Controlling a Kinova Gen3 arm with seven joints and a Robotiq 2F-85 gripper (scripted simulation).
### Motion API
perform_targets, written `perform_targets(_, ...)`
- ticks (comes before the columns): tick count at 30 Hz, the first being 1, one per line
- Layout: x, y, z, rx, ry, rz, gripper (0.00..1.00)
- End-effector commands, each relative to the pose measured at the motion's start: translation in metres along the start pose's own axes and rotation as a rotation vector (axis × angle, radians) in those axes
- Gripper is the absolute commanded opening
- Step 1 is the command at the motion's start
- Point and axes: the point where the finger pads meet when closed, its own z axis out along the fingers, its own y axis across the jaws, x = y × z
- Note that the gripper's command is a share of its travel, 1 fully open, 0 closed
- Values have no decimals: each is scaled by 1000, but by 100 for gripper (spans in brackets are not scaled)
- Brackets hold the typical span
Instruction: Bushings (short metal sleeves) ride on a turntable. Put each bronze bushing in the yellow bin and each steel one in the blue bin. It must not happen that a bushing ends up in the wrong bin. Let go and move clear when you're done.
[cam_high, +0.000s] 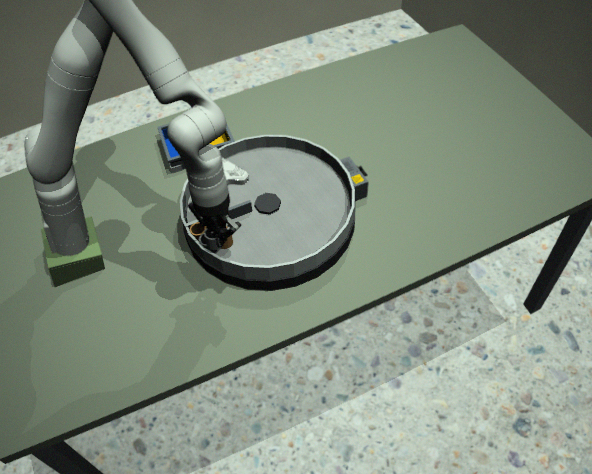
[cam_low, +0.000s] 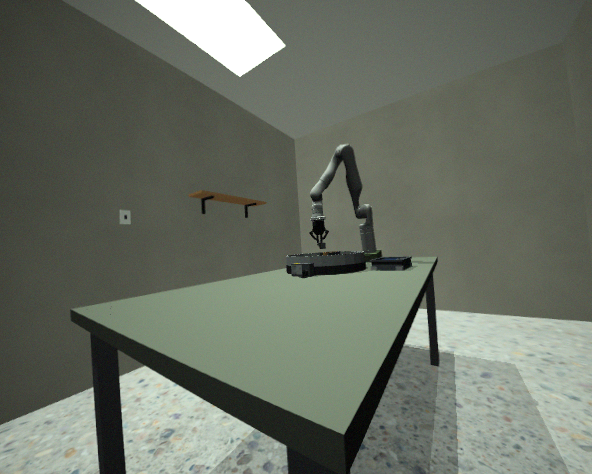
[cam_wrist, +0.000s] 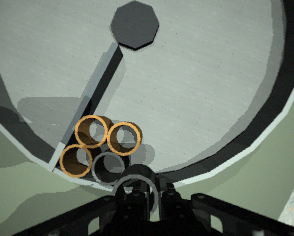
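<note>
Steel bushing is hanging in the gripper above the turntable

A short grey steel bushing (cam_high: 210, 243) (cam_low: 322, 246) (cam_wrist: 139, 171) is being held by the black two-finger gripper (cam_high: 217, 234) (cam_low: 320, 242) (cam_wrist: 153, 188). The jaws are standing nearly together, pinching its wall. It is hanging over the round grey turntable (cam_high: 280, 272) (cam_low: 327, 261) (cam_wrist: 225, 170), inside the rim's outline from above.

Below, three orange-brown bronze bushings (cam_wrist: 138, 139) are standing with their open ends up, clustered with a second steel bushing (cam_wrist: 126, 160) near the rim. Beside them, a straight grey divider bar (cam_high: 241, 209) (cam_wrist: 102, 82) is running from near the dark many-sided hub (cam_high: 267, 203) (cam_wrist: 134, 25) towards the rim.

Just beyond the turntable, the blue bin (cam_high: 170, 145) and the yellow bin (cam_high: 218, 140) are sitting side by side, partly hidden by the pale grey arm (cam_high: 65, 115) (cam_low: 352, 175); their full contents are impossible to tell. A grey box with a yellow patch (cam_high: 361, 189) (cam_low: 302, 270) is sitting against the turntable's outer side. The arm is standing on a green block (cam_high: 77, 270) (cam_low: 372, 256), and everything is resting on the long green table (cam_high: 425, 125) (cam_low: 260, 330).
</note>
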Motion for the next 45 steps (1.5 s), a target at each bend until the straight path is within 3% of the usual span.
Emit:
perform_targets(1,7,2,-10,-12,15,-10,0)
perform_targets(6,7,2,-14,-12,15,-10,0)
perform_targets(10,6,2,-30,-12,15,-10,0)
perform_targets(20,6,2,-30,-12,15,-10,0)
perform_targets(23,12,-8,-30,-11,14,51,0)
perform_targets(27,38,-47,-30,-9,15,290,0)
perform_targets(30,38,-47,-30,-9,15,290,0)
perform_targets(35,63,-86,-30,-7,17,528,0)
perform_targets(43,69,-95,-30,-6,17,589,0)
perform_targets(45,82,-115,-30,-5,17,709,0)
